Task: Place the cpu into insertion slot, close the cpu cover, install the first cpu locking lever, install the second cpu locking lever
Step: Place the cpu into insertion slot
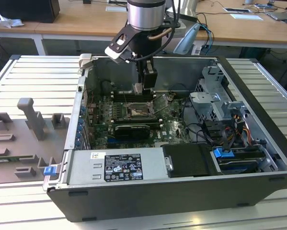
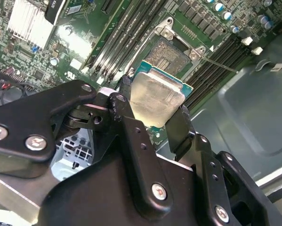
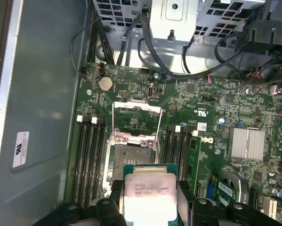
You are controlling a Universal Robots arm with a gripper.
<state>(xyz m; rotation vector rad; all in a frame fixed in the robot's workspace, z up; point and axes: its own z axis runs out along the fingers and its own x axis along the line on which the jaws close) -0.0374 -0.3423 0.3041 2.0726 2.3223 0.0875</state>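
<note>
Several grey moulded blocks [image 1: 32, 120] are seen at the exterior view's left, beside an open black computer case [image 1: 148, 211]. Inside the case, over the green circuit board [image 1: 100, 120], the black two-fingered gripper [image 1: 144, 87] is hung from the arm. In both wrist views its jaws are closed partway onto the small flat square cpu with a pale silver-grey metal face [image 2: 157, 96] [image 3: 149, 195]. The chip is gripped by opposite edges and held clear of the board. The square dark insertion slot with a silver rim [image 3: 130, 157] is seen uncovered just beside it. The shiny hinged metal frame of the cpu cover [image 3: 137, 105] is seen swung open. A silver drive cage [image 1: 215, 103] is found further right.
</note>
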